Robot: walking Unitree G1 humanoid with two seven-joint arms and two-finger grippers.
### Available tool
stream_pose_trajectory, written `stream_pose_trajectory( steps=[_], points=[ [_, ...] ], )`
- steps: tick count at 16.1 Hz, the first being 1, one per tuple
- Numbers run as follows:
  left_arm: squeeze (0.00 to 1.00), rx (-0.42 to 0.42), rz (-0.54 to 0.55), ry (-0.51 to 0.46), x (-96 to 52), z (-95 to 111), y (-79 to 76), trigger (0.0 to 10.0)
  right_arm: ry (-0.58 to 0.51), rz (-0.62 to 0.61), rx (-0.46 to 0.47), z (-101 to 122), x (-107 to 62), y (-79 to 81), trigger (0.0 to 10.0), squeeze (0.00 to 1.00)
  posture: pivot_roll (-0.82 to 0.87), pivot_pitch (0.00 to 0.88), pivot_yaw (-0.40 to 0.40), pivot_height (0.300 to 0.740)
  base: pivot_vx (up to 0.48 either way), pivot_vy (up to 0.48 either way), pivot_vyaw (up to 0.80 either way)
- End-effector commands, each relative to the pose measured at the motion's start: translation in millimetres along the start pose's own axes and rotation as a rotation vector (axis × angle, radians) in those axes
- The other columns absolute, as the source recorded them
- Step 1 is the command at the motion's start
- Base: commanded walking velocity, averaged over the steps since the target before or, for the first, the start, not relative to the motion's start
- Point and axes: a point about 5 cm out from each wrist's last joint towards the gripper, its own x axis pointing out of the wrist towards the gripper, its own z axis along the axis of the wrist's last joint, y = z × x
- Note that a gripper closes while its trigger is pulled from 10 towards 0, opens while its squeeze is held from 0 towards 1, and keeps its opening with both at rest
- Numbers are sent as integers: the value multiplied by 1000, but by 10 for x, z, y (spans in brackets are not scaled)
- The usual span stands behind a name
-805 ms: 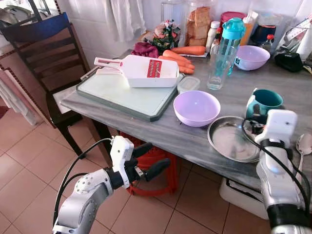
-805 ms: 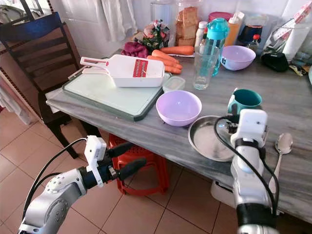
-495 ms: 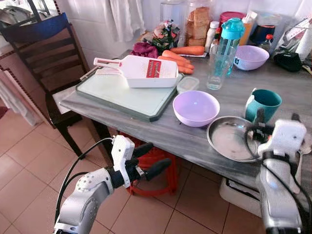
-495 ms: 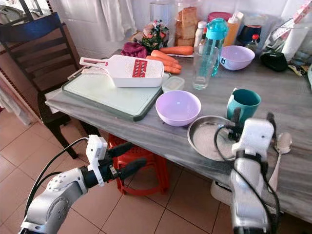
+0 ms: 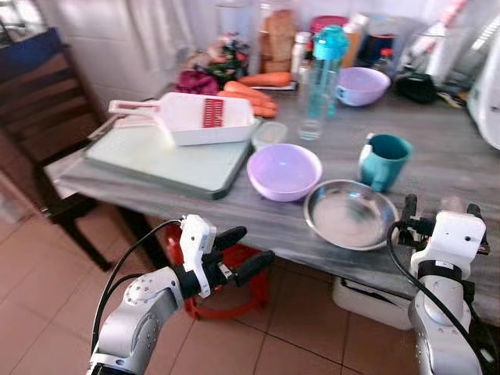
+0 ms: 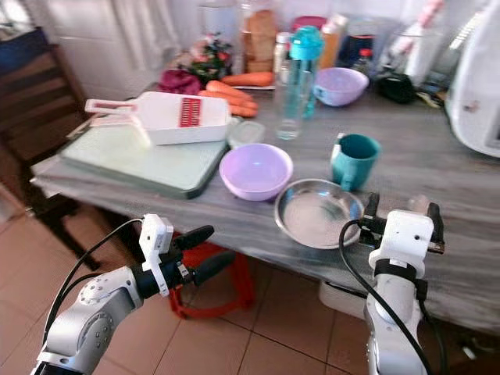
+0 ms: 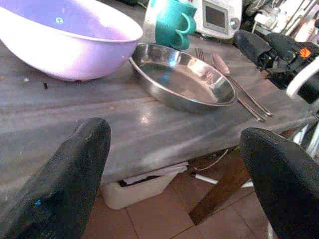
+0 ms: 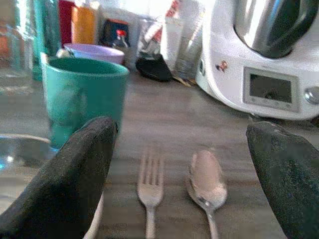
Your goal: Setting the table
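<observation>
On the grey table stand a steel plate [image 5: 350, 213], a lilac bowl [image 5: 283, 170] to its left and a teal mug [image 5: 384, 160] behind it. A fork [image 8: 149, 191] and a spoon [image 8: 207, 181] lie side by side just right of the plate, straight ahead of my right gripper [image 5: 441, 209]. That gripper is open and empty, level with the table's front edge, right of the plate. My left gripper [image 5: 250, 246] is open and empty, held in front of the table, about level with its top.
A cutting board [image 5: 156, 156] with a white slicer [image 5: 191, 117] fills the table's left side. Carrots [image 5: 258, 82], a water bottle [image 5: 319, 78] and a second lilac bowl [image 5: 361, 84] stand behind. A white appliance [image 8: 259, 69] is at the right, a chair [image 5: 39, 117] at the left.
The camera has shifted right. My right gripper has dropped and drawn back from over the plate's right rim to the table's front edge. The left arm has hardly moved.
</observation>
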Motion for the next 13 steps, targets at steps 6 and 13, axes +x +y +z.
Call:
stream_pose_trajectory(
  steps=[6,13],
  points=[
    [0,79,206,-101,-56,142,209,10000,-32,34,-9,101,-5,52,10000,0,-9,0,52,740,0,0,-363],
    [0,293,708,-160,-218,313,631,10000,-88,116,-79,181,-12,203,10000,0,-1,0,57,740,0,0,457]
  ],
)
